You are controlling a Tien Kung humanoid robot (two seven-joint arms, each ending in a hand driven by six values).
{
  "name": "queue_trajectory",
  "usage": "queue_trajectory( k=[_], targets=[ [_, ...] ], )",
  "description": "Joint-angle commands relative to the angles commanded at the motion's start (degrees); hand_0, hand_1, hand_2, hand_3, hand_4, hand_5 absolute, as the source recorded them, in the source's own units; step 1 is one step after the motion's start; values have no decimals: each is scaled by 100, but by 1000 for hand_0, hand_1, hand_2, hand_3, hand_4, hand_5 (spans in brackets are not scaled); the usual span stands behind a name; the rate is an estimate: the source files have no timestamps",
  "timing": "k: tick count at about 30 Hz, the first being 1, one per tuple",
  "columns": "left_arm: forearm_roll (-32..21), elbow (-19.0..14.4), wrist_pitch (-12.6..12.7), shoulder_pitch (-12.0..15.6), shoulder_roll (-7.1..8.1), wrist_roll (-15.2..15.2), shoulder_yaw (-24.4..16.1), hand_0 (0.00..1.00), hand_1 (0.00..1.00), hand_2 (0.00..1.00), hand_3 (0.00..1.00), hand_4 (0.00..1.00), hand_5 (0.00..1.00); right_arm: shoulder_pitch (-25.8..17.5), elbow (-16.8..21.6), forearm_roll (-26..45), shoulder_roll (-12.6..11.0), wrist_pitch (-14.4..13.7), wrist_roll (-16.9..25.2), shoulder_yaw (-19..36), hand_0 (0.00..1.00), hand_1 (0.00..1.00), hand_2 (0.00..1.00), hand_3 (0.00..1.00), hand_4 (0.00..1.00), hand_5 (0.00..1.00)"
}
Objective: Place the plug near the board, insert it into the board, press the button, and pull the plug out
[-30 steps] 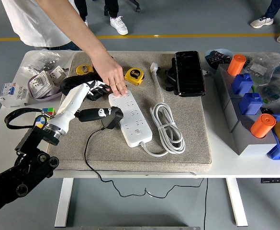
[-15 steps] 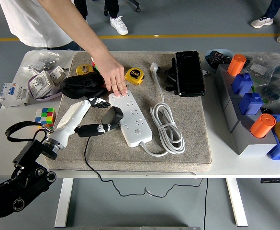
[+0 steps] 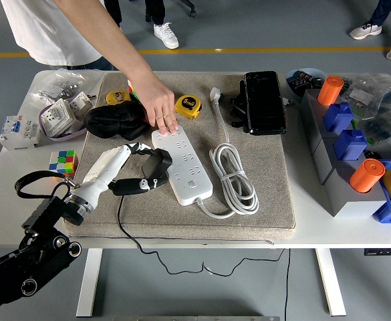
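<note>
Left hand [image 3: 140, 175] positioned over the grey mat [image 3: 269, 200], entering from the lower left on a white forearm and black arm. Fingers curled around the black plug [image 3: 156, 164], with the thumb and fingertips closed on its body. Plug held just beside the left long edge of the white power strip [image 3: 182, 164], touching or nearly touching it; not possible to tell whether the pins sit in a socket. Black cable [image 3: 125, 224] routed from the plug down across the mat and over the near table edge.

Power strip laid diagonally on the mat, with its white cord [image 3: 234, 177] coiled to the right. Person's hand [image 3: 156, 101] pressed flat on the far end of the strip, arm reaching in from the far side of the white table [image 3: 315, 231].

Yellow tape measure [image 3: 187, 105] just beyond the strip. Black case [image 3: 263, 101] at the far right of the mat. Colour cube [image 3: 63, 160] on the table left of the mat.
</note>
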Motion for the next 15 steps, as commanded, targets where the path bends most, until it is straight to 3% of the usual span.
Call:
queue_trajectory(
  k=[15],
  targets=[
    [102, -64, -94, -102, -32, 227, 139, 697, 724, 725, 695, 986, 607, -5, 30, -18, -6, -26, 100, 33, 598, 649, 616, 506, 801, 515]
  ],
)
